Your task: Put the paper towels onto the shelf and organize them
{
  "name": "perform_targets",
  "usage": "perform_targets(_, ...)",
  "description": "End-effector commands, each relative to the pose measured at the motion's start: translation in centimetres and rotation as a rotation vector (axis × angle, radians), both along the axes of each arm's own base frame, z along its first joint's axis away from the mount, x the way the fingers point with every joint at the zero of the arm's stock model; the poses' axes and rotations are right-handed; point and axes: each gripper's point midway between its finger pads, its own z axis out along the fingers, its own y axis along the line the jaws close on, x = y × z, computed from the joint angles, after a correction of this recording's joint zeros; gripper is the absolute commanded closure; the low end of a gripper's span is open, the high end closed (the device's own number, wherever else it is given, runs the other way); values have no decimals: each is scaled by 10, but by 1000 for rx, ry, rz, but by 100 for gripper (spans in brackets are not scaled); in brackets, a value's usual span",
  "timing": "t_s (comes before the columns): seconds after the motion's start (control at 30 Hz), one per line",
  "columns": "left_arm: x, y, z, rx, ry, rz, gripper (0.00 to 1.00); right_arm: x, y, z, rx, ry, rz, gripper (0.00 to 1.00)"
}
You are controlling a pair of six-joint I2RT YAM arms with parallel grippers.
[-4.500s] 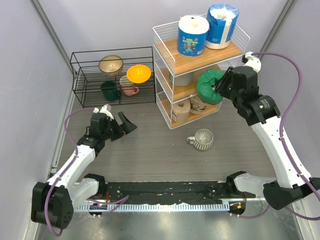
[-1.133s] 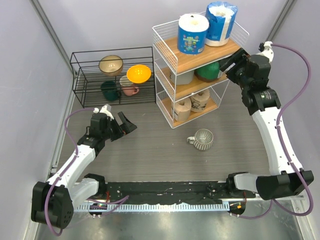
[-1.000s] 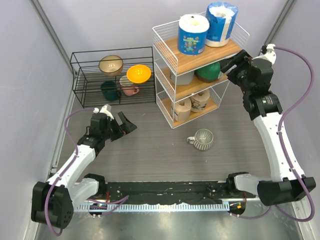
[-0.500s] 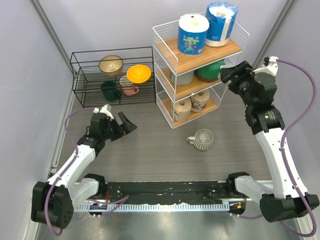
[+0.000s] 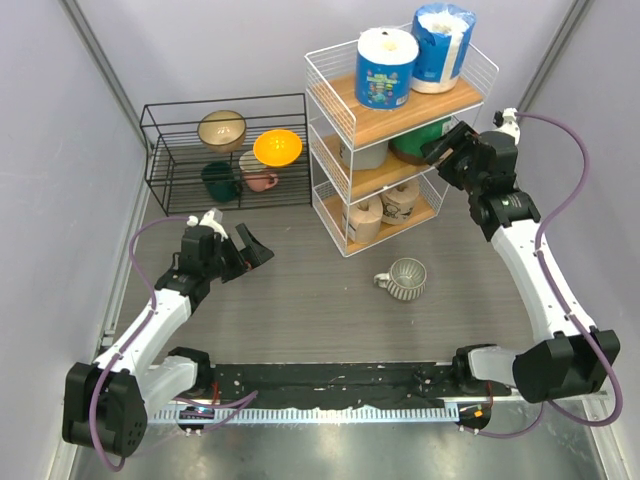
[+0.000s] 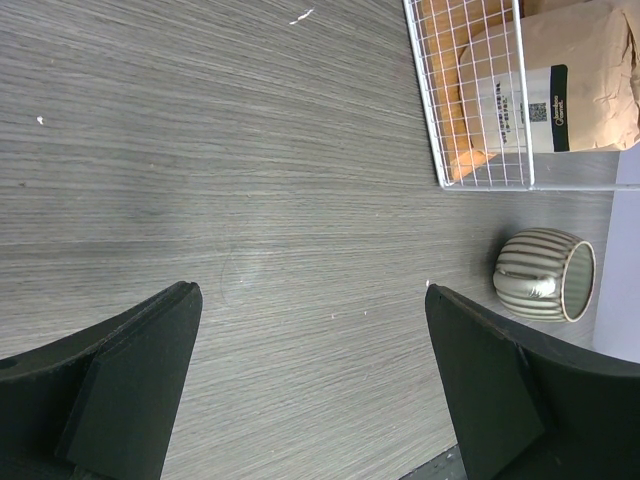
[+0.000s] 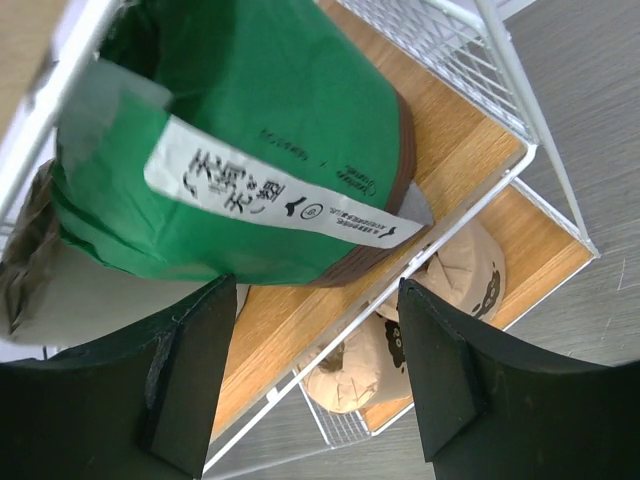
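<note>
The green roll (image 7: 250, 140) is sitting at the right end of the shelf's (image 7: 460, 150) middle board, brown-rimmed end seemingly down, long axis upright, close to the corner post. The right gripper (image 7: 315, 285) is hanging spread and empty just outside; the left gripper (image 6: 310, 290) is gaping empty above the table (image 6: 250, 150).

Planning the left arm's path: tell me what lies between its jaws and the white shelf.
Bare table up to the shelf, per the left wrist view; the mug sits aside.
</note>
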Motion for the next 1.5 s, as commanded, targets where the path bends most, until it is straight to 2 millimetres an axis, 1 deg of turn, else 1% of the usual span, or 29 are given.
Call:
perform_targets(0.0,4,-5,9,-24,-36,-13,0,12,-7,47,31,-126,-51,28)
perform_targets(0.2,5,-5,8,-26,-30,-13,0,11,-19,55,17,-147,-117,29)
perform_targets(0.3,5,-5,8,-26,-32,-10,0,10,-24,56,9,-148,-143,28)
perform_targets(0.8,4,-6,8,-26,-30,-14,0,7,-37,47,-32,-124,-206,29)
perform_targets(0.93,4,-5,8,-25,-31,-11,0,10,-39,45,-33,-120,-210,29)
perform_targets(0.97,4,-5,8,-26,-32,-13,0,13,-38,41,-36,-108,-210,29)
perform_targets(1.2,4,-5,7,-23,-31,-11,0,22,-39,37,-31,-95,-223,29)
perform_targets(1.23,4,-5,8,-24,-34,-11,0,24,-38,34,-35,-87,-222,29)
perform_targets(1.27,4,-5,9,-24,-36,-11,0,25,-38,36,-36,-92,-223,29)
perform_targets(1.33,4,-5,9,-24,-36,-11,0,28,-39,32,-42,-81,-227,29)
perform_targets(1.47,4,-5,8,-25,-34,-12,0,31,-37,34,-46,-83,-218,29)
